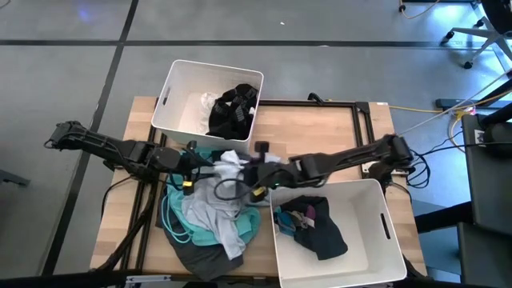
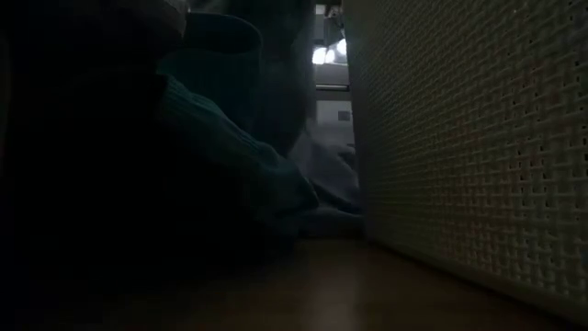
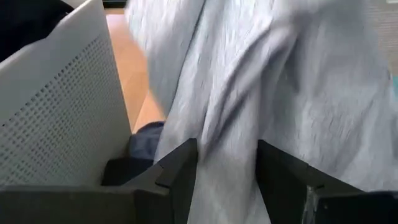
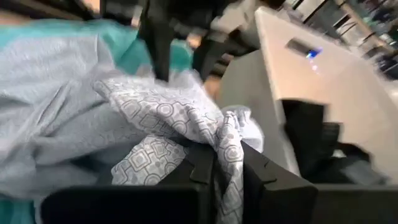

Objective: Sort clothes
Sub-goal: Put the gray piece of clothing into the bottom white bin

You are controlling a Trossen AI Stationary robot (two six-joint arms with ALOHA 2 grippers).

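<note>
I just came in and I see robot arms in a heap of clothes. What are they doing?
They are sorting laundry. The right gripper has pinched a white patterned cloth at the top of the pile in the middle of the table. The left gripper has a pale grey-blue garment hanging between its open fingers. The far bin already holds dark and white pieces, and the near bin holds dark ones.

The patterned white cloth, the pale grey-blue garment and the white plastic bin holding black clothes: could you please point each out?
Patterned white cloth [image 4: 186, 118], right wrist view, on its printed fold.
Pale grey-blue garment [image 3: 298, 93], left wrist view, on its draped middle.
White plastic bin holding black clothes [image 1: 186, 90], high view, on its bare inner wall.
</note>
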